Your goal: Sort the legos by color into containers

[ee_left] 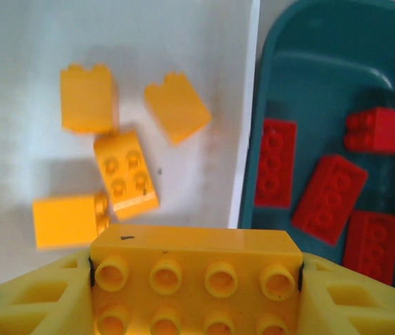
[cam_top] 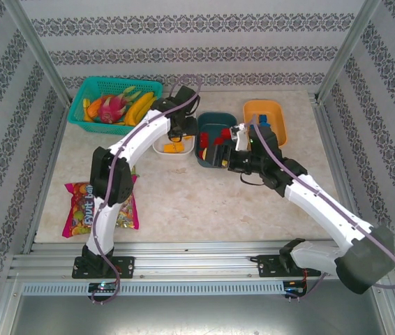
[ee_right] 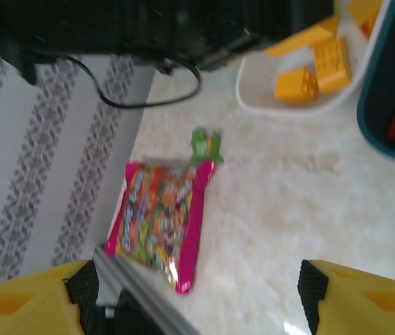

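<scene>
My left claw (ee_left: 196, 296) clamps yellow brick (ee_left: 196, 246) over white tub (ee_left: 16, 84) — four loose yellow bricks (ee_left: 125, 173) inside; my right claw (ee_right: 197, 300) gapes empty above table (ee_right: 288, 202)

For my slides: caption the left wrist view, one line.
Yellow brick between the jaws over the white tub; red bricks in the teal tub.

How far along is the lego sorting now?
Done: yellow bricks lie in the white tub, red bricks in the teal tub, blue bricks in the orange tub. In hand: the left pincer grips one yellow brick above the white tub. Left: dropping it there, and sorting the green brick still on the table.
</scene>
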